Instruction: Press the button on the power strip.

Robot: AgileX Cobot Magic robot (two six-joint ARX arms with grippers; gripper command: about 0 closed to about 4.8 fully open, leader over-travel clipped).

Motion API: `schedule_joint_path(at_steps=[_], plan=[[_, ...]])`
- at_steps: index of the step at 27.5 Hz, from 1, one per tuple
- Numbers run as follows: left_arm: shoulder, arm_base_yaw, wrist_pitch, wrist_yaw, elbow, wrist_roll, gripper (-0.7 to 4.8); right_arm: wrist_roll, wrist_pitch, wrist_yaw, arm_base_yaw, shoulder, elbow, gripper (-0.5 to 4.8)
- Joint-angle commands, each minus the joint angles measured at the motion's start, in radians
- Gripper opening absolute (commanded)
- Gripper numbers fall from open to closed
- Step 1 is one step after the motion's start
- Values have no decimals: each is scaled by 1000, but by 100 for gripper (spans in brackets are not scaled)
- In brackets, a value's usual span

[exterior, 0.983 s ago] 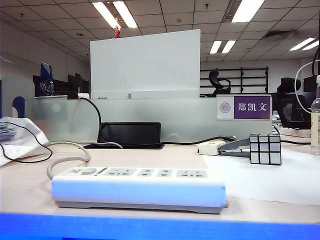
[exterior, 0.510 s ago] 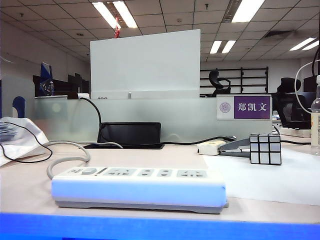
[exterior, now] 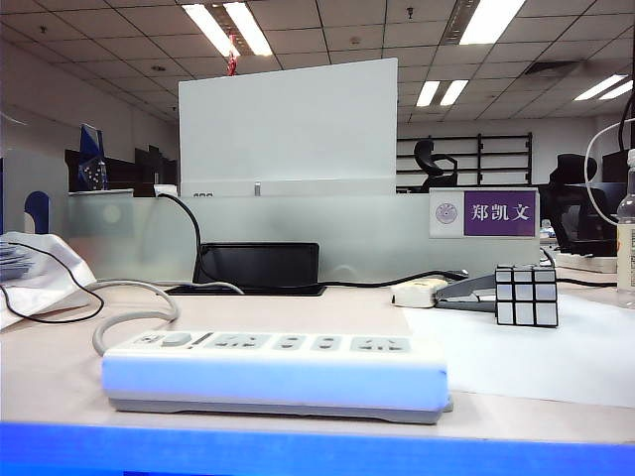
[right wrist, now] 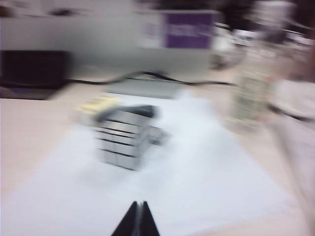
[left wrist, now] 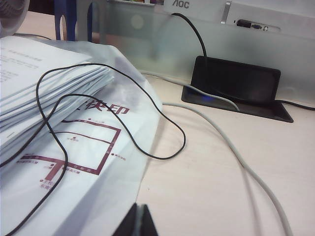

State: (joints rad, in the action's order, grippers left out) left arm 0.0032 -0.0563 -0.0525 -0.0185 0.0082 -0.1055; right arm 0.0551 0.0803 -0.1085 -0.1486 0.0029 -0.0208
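Pale office desktop (exterior: 298,307) under ceiling lights; left gripper (left wrist: 137,222) clenched to the right of stacked white papers (left wrist: 44,78), right gripper (right wrist: 137,220) clenched, facing a blurred black-and-white puzzle cube (right wrist: 120,140). Neither arm visible in the exterior view; long white plastic power strip (exterior: 278,372) lying crosswise at the near edge, small grey oval button (exterior: 177,339) at its left end, likelier nearer the left arm

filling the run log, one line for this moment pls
left gripper shut, by papers | right gripper shut, near cube | button unpressed
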Motion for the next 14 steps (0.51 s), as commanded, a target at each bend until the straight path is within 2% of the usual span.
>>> schedule_joint_path(at_steps=[1, 4, 8, 14], plan=[[-1, -2, 8, -4, 1, 0, -5, 25, 5, -12, 84, -2, 10, 0], [-1, -2, 8, -4, 1, 0, -5, 77, 4, 67, 214, -2, 10, 0], [-1, -2, 8, -4, 1, 0, -5, 84, -36, 155, 320, -2, 11, 0], [-1, -2, 8, -4, 1, 0, -5, 89, -119, 154, 328, -2, 17, 0]])
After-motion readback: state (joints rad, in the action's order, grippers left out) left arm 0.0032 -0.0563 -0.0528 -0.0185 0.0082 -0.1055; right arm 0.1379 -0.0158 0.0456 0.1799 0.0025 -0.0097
